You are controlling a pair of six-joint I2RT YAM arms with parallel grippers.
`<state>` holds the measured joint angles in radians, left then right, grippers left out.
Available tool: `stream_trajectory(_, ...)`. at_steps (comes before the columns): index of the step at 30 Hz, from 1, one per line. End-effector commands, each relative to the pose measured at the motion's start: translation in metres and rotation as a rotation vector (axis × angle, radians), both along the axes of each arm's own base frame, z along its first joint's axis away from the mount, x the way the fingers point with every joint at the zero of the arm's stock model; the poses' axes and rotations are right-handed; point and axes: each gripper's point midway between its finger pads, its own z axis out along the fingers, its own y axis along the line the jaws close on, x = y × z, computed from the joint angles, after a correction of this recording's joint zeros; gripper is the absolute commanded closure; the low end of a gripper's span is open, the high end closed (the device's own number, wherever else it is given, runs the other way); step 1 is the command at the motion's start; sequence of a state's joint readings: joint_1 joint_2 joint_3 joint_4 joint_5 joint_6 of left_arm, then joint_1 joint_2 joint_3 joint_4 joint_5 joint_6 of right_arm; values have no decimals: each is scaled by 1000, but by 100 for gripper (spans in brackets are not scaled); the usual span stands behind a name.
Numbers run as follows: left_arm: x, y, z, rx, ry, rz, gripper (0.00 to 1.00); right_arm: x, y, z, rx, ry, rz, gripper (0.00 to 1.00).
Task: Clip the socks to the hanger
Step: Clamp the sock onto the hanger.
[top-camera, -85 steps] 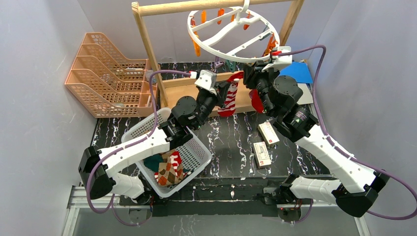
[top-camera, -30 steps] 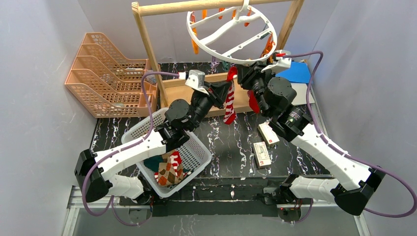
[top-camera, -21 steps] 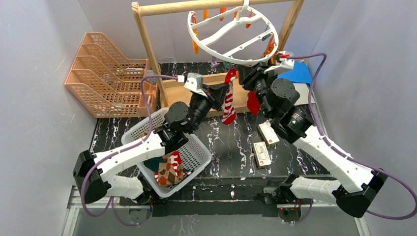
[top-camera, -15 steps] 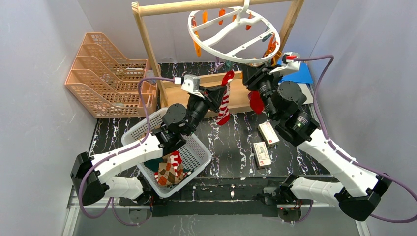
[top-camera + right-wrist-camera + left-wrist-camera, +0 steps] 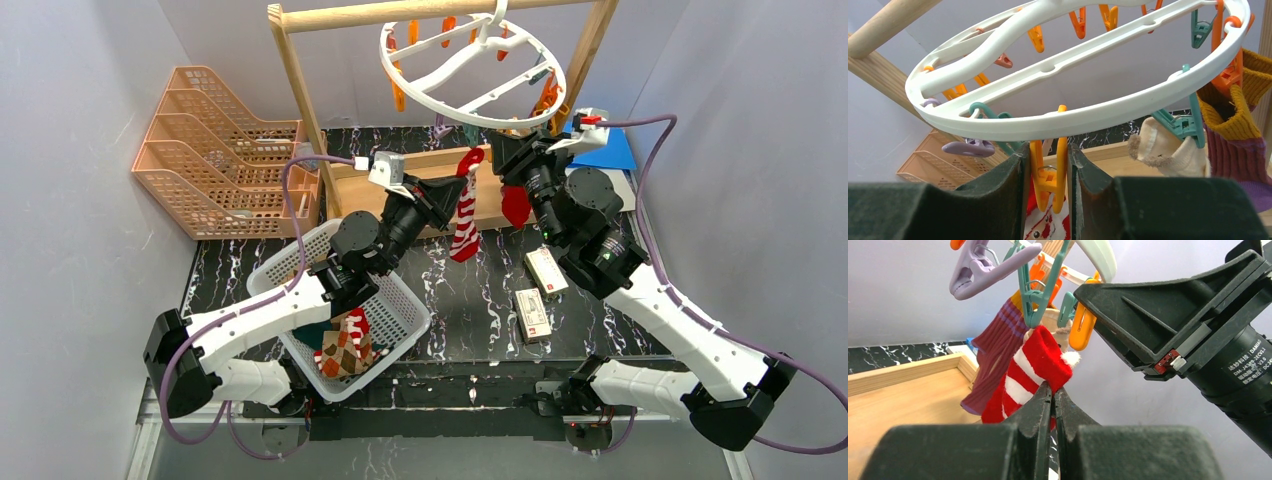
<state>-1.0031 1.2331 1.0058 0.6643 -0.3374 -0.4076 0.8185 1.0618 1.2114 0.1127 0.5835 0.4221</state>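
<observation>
Shifted since the earliest view: both grippers turned, fingertips almost in place. Left jaws pinched fully closed on the red-and-white striped sock point(image 5: 1035, 367), its top just under a teal clip point(image 5: 1033, 295) of the white hanger point(image 5: 1073, 117). Right fingers part-way apart, pressing both sides of an orange clip point(image 5: 1048, 182) on the rim. Maroon sock point(image 5: 1235, 150) hanging at the ring's edge; argyle sock point(image 5: 345, 350) in the white basket point(image 5: 418, 312).

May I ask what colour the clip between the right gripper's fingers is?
Orange clip; the right wrist view shows it best.
</observation>
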Motion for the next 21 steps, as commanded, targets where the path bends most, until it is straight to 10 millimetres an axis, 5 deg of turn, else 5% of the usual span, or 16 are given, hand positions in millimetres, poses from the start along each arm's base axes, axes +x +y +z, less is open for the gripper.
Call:
stream_trajectory(1, -4, -1, 21, -64, -8, -29, 100, -2, -3, 19, 45, -54, -1, 99)
stream_trajectory(21, -4, -4, 23, -67, 1, -44, 100, 5, -3, 10, 5, -45, -27, 99)
